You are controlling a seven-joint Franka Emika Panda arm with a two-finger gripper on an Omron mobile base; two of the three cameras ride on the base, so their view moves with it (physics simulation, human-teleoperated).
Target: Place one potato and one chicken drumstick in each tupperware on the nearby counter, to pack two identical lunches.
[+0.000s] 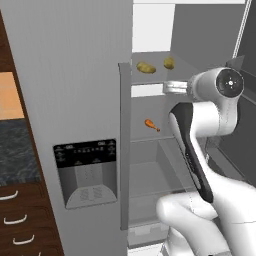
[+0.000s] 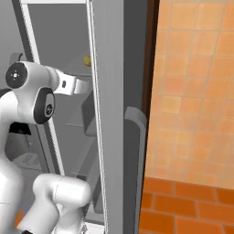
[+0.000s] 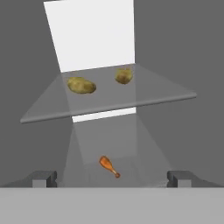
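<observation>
Two potatoes lie on the upper glass shelf of the open fridge, one to the left point(image 1: 145, 67) point(image 3: 81, 85) and one to the right point(image 1: 169, 63) point(image 3: 124, 75); the left one also shows in the right base view point(image 2: 87, 60). A chicken drumstick point(image 1: 152, 124) point(image 3: 109, 166) lies on the shelf below. My gripper point(image 1: 172, 87) point(image 2: 81, 87) point(image 3: 112, 179) is open and holds nothing. It hangs in front of the fridge's opening, a little above the level of the potato shelf and above the drumstick. The counter point(image 1: 15, 150) is at the far left. The tupperware is out of view.
The shut left fridge door with its dispenser point(image 1: 86, 172) and long handle point(image 1: 124, 145) stands just left of the opening. The right door's edge point(image 2: 109, 114) runs beside my arm. The glass shelf's front edge point(image 3: 166, 98) lies ahead. Dark wood drawers point(image 1: 15, 220) sit under the counter.
</observation>
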